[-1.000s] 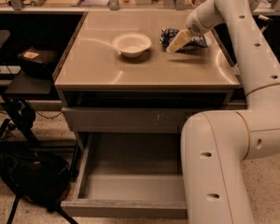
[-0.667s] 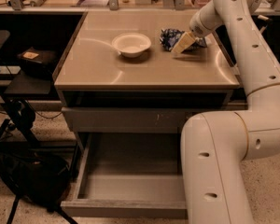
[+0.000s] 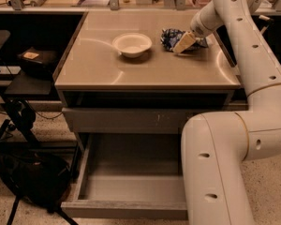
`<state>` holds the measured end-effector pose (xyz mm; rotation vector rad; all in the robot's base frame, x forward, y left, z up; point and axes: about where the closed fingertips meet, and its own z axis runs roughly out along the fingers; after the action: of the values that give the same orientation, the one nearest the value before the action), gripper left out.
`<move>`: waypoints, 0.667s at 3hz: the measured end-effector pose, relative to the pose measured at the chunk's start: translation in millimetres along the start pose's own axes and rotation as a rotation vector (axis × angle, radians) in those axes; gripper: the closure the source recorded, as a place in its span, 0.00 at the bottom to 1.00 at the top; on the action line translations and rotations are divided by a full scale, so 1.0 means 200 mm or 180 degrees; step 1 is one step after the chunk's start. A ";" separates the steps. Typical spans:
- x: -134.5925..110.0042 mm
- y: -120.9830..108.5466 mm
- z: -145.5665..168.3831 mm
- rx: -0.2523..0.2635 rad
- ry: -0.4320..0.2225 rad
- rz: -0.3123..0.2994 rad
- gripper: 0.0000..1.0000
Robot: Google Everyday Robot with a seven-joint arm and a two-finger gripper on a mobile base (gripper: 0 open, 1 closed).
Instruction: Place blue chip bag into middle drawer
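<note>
The blue chip bag [image 3: 170, 36] lies crumpled on the tan cabinet top [image 3: 145, 71], at the back right, next to a white bowl [image 3: 132, 44]. My gripper [image 3: 183, 44] reaches down from the white arm and sits on the bag's right side, touching or just over it. The bag's right part is hidden behind the gripper. The middle drawer [image 3: 131, 179] is pulled out at the bottom of the cabinet, with a smooth grey inside and nothing in it.
A shallower grey drawer front [image 3: 126, 120] is shut just under the top. The arm's large white lower link [image 3: 215, 172] stands in front of the open drawer's right side. A black bag [image 3: 30, 179] and a stand are on the floor at the left.
My gripper has shifted only slightly around the bag's right side. The bag, bowl and drawer have stayed where they were.
</note>
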<state>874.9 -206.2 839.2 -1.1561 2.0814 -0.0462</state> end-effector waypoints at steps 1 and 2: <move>0.00 0.00 0.00 0.0000 0.0000 0.0000 0.41; 0.00 0.00 0.00 0.0000 0.0000 0.0000 0.65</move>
<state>875.0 -206.1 839.1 -1.1561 2.0815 -0.0461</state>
